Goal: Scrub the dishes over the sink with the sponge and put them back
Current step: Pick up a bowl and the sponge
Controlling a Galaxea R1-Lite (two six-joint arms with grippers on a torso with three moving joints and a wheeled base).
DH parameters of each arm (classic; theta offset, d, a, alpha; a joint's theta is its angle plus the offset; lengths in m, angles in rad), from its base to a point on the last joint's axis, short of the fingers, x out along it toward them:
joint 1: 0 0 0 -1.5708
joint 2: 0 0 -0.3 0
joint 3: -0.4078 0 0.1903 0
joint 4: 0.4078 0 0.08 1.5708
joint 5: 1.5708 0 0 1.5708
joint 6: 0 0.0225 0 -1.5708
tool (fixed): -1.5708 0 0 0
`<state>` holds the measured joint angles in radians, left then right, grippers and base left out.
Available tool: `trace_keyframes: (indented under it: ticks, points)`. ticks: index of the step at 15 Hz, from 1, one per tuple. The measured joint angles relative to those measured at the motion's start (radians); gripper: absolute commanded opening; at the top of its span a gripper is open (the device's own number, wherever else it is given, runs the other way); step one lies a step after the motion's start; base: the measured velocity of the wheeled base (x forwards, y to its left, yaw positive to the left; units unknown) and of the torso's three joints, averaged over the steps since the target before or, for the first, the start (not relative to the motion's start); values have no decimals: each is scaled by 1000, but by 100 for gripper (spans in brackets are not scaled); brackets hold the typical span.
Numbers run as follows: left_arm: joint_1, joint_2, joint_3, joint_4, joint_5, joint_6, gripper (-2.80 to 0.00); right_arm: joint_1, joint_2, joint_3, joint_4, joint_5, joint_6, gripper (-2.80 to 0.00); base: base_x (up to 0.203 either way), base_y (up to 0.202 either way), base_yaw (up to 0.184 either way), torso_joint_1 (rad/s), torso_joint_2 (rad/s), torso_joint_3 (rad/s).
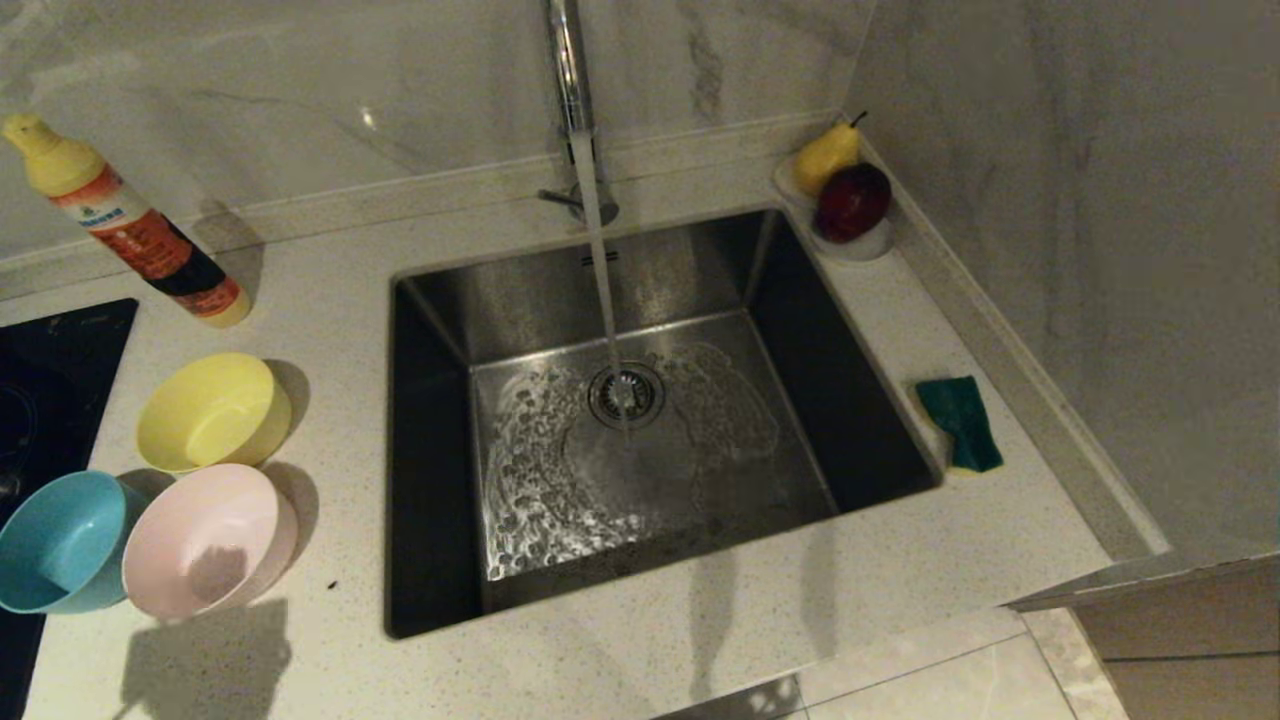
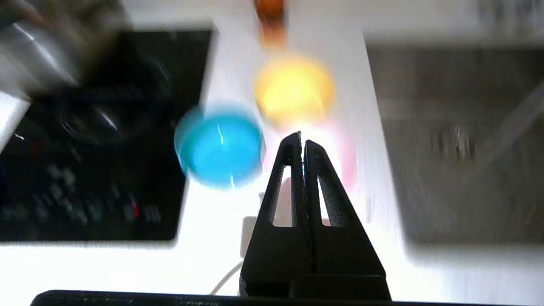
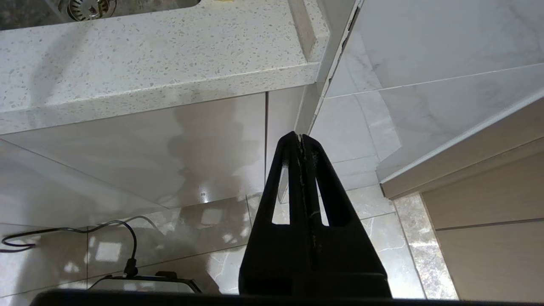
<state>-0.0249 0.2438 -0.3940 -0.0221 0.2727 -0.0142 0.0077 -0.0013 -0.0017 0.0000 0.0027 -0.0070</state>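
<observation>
While water runs in a thin stream from the chrome tap onto the round drain strainer, the sink holds nothing but a wet, beaded floor. On the speckled bench to its left stand the three dishes, all upright and near one another: the yellow bowl farthest back, the pink bowl in front of it, and the light blue bowl touching the pink one's left side and overlapping the edge of a black hob. Behind them a bottle with a yellow cap and an orange, white and black label stands upright; its print is too small to read. The sponge lies green face up on the bench just right of the sink, well apart from the bowls. In the back right corner a small white dish carries a yellow pear and a dark red apple. The left tool, fingers pressed together and holding nothing, hangs above the pink bowl, with the blue and yellow bowls blurred beyond it. The right tool, likewise pressed together and empty, is parked just past the bench edge, pointing at the tiled floor beside a black cable.
</observation>
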Motion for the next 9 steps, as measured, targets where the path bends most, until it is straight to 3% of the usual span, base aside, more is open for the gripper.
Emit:
trace_keyframes:
  ticks: [2, 5, 7, 9]
  points:
    - [5, -128, 145, 61, -62, 41, -280, -1, 0, 0, 0, 0, 0, -280, 0, 0, 0, 0, 0, 0]
    - [7, -214, 327, 17, -144, 70, -280, 0, 0, 0, 0, 0, 0, -280, 0, 0, 0, 0, 0, 0]
    - [8, -235, 377, -35, -248, 49, -280, 0, 0, 0, 0, 0, 0, -280, 0, 0, 0, 0, 0, 0]
    - [8, -244, 387, -52, -268, 35, -280, 0, 0, 0, 0, 0, 0, -280, 0, 0, 0, 0, 0, 0]
